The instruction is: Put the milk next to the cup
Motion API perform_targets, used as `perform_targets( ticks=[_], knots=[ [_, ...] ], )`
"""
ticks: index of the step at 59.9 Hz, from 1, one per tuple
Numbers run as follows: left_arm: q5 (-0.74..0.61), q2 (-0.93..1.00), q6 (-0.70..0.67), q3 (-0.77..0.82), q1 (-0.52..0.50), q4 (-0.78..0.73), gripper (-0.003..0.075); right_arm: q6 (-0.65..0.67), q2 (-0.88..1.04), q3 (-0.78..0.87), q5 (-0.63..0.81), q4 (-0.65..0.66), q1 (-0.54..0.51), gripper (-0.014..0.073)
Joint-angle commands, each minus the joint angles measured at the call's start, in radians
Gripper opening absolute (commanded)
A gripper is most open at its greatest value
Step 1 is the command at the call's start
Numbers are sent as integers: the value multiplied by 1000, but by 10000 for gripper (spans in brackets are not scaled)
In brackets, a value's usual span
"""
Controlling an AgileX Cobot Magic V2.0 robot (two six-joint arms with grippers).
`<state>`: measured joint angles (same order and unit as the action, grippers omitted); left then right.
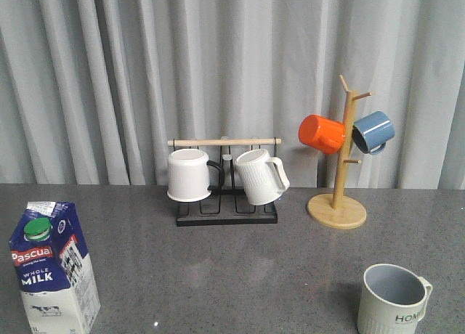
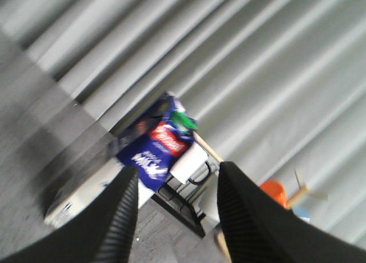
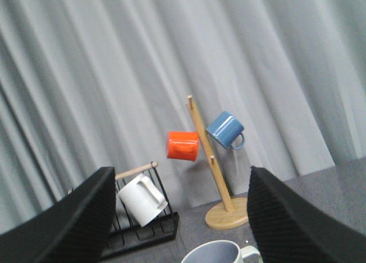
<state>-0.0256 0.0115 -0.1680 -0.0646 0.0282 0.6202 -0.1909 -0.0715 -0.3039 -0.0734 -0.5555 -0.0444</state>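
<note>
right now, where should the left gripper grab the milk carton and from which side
Probably the flat-sided body of the milk carton, below the sloped gable and green cap. It stands upright at the table's front left, with nothing close beside it, so a level approach closing across two opposite faces looks best. The left gripper is open and already faces it.

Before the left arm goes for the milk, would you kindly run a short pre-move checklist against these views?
1. Milk upright on the table, front left: ok.
2. Left end effector open, nothing between its fingers: ok.
3. Left end effector aimed at the milk, carton beyond its fingers in the wrist view: ok.
4. Cup upright at front right, bare table beside it for the milk: ok.
5. Right end effector open and holding nothing: ok.
6. Whether the carton is full or heavy: cannot tell.
</note>
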Motion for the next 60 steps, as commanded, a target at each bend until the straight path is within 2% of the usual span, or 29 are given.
perform_targets(
  ticks=[1, 10, 16, 24, 29, 35, 44, 49, 53, 60],
  knots=[
    [95, -12, 96, -166, 3, -148, 328, -88, -131, -190, -80, 75, -1, 489],
    [355, -148, 147, -392, 3, -319, 328, -91, -364, -474, -265, 238, -1, 489],
    [487, -261, 147, -520, 3, -396, 328, -30, -537, -653, -443, 412, -1, 482],
    [540, -349, 147, -594, 3, -430, 328, 105, -723, -808, -690, 712, -2, 467],
    [538, -374, 147, -597, 3, -430, 328, 142, -798, -825, -791, 799, -2, 465],
    [545, -386, 147, -597, 3, -430, 328, 129, -892, -823, -866, 792, -2, 465],
    [547, -386, 147, -597, 3, -430, 328, 122, -1012, -823, -812, 801, -18, 465],
    [549, -386, 147, -597, 3, -430, 328, 120, -1097, -823, -807, 766, -75, 465],
    [562, -386, 147, -597, 3, -430, 328, 82, -1155, -823, -778, 664, -132, 465],
    [575, -386, 147, -597, 3, -433, 328, -109, -1247, -823, -757, 387, -229, 465]
  ],
)
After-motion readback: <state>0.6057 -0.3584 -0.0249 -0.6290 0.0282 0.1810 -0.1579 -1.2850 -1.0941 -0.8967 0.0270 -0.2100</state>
